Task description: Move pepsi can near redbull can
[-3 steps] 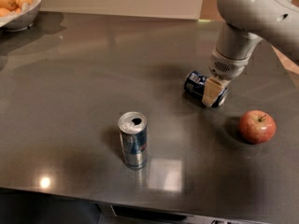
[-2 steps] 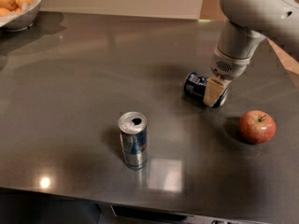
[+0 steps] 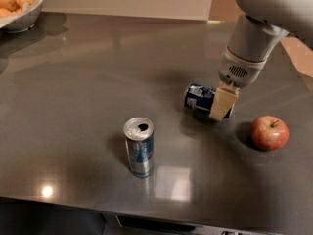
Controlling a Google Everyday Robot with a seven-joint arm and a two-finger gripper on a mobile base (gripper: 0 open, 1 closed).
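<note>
The pepsi can (image 3: 199, 97), dark blue with white patches, is held on its side just above the dark table (image 3: 73, 106), right of centre. My gripper (image 3: 221, 104) comes down from the upper right and is shut on the can's right end. One cream finger (image 3: 222, 103) shows in front of the can; the other is hidden behind it. The redbull can (image 3: 139, 147), slim, silver and blue with an open top, stands upright at the front centre, about a can's length to the lower left of the pepsi can.
A red apple (image 3: 269, 132) lies just right of the gripper. A bowl of orange fruit (image 3: 19, 4) stands at the far left corner. The table's front edge runs along the bottom of the view.
The gripper and the pepsi can have shifted slightly toward the front left together. The redbull can and the apple have not moved.
</note>
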